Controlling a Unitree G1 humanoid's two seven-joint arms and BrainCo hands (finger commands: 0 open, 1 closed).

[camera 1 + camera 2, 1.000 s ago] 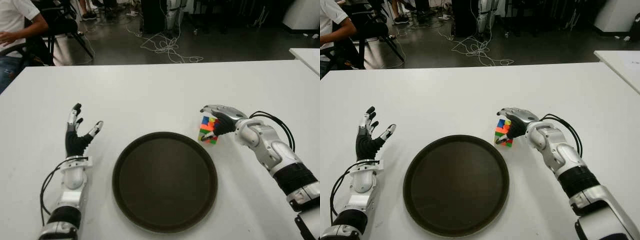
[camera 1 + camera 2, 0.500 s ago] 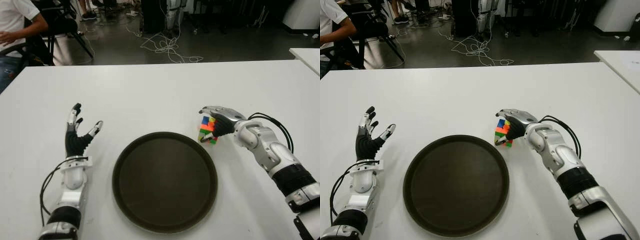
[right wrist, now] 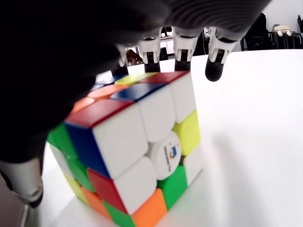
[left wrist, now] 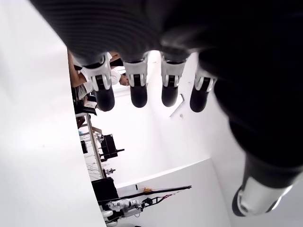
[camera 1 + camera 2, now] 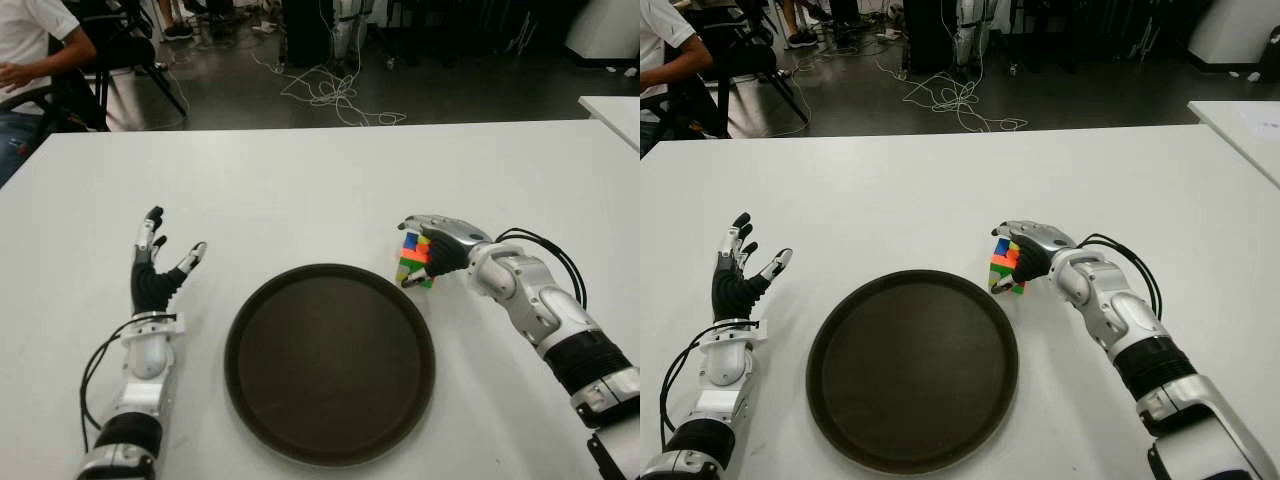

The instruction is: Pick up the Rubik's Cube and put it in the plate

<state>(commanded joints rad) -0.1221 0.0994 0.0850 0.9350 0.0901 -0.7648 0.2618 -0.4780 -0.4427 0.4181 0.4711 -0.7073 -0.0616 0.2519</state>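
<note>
The Rubik's Cube [image 5: 413,258] stands on the white table [image 5: 300,190], just off the far right rim of the round dark plate [image 5: 330,362]. My right hand [image 5: 428,244] is over it. In the right wrist view the cube [image 3: 137,151] is tilted, the fingers [image 3: 182,45] hang over its top and far side, and the thumb [image 3: 21,182] stands open beside its left side. My left hand [image 5: 155,262] shows left of the plate, idle, and the left wrist view shows its fingers [image 4: 137,90] spread with nothing in them.
A seated person [image 5: 30,50] and chairs are beyond the table's far left corner. Cables [image 5: 335,95] lie on the dark floor behind the table. A second white table's corner [image 5: 615,110] shows at the far right.
My right hand and the cube have hardly moved. The left hand has not moved.
</note>
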